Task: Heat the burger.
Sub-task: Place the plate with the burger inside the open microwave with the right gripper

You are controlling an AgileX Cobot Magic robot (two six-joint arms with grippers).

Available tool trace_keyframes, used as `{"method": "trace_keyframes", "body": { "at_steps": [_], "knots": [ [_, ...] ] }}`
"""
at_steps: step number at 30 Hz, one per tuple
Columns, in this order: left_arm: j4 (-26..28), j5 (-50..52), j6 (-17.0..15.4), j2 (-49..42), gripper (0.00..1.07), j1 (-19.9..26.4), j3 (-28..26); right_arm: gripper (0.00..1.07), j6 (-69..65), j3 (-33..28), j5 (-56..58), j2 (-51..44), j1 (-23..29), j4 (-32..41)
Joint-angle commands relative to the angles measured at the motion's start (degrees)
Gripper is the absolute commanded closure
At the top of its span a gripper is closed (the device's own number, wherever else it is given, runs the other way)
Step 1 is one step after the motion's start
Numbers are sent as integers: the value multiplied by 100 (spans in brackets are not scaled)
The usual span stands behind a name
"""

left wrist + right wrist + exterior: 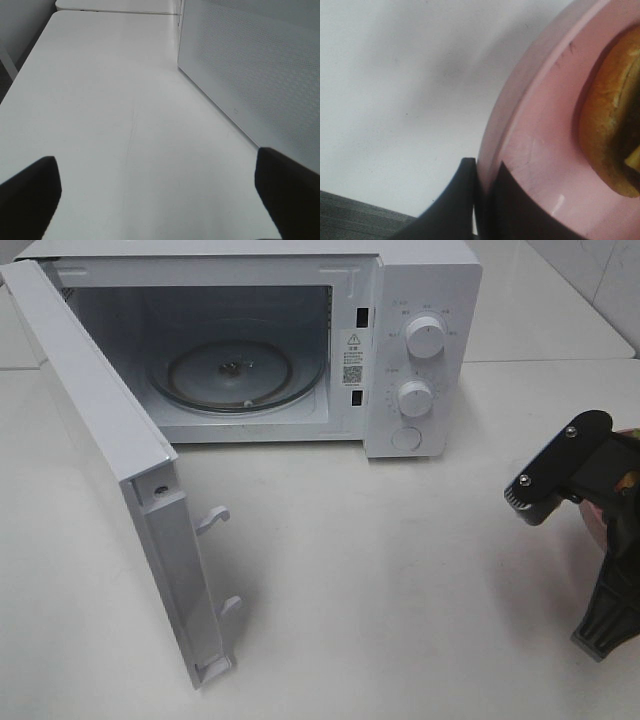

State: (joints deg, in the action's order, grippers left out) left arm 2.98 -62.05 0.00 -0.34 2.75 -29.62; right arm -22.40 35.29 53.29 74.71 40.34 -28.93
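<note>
Left tool: the left tool [160, 200] is hanging over the plain white worktop [380, 580] with its dark fingers spread wide and nothing between them. It is not showing in the high view.
Door: the white hinged door [100, 430] is standing swung fully open on the left, with its perforated face just beside the left tool in the left wrist view.
Oven: the white boxy microwave [420, 300] is sitting at the back of the worktop with its cavity facing forward. The round clear glass turntable [235, 370] inside is carrying nothing.
Controls: two round white knobs [426, 337] are sitting one above the other on the right panel.
Right tool: the right tool [485, 167] is pinching the raised rim of the shallow pink plate [545, 150] with its fingers narrowed onto it, at the far right of the worktop and well apart from the microwave.
Task's thing: the tall burger with a glossy golden-brown bun [610, 125] is sitting on the pink plate, inward of the gripped rim. Only its edge is showing, so its layers cannot be made out.
Handling: the burger is probably soft, light and loosely stacked, so squeezing it directly is risking crushing or toppling it. The stiff plate rim is looking like the better hold. The plate's glossy surface may be slippery, so level carrying seems advisable.
Progress: the burger is not yet in the cavity.
</note>
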Motion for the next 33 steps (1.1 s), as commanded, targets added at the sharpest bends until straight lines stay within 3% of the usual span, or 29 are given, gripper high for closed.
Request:
{"method": "trace_keyframes", "body": {
  "at_steps": [1,19,33],
  "knots": [
    [52,86,0,-103,9,-6,6,107,344,29,315,-155,321,-327],
    [52,86,0,-103,9,-6,6,107,1387,29,206,-338,1713,-332],
    [52,86,0,-103,9,-6,6,107,2521,29,-395,-338,2183,-315]
  ]
}}
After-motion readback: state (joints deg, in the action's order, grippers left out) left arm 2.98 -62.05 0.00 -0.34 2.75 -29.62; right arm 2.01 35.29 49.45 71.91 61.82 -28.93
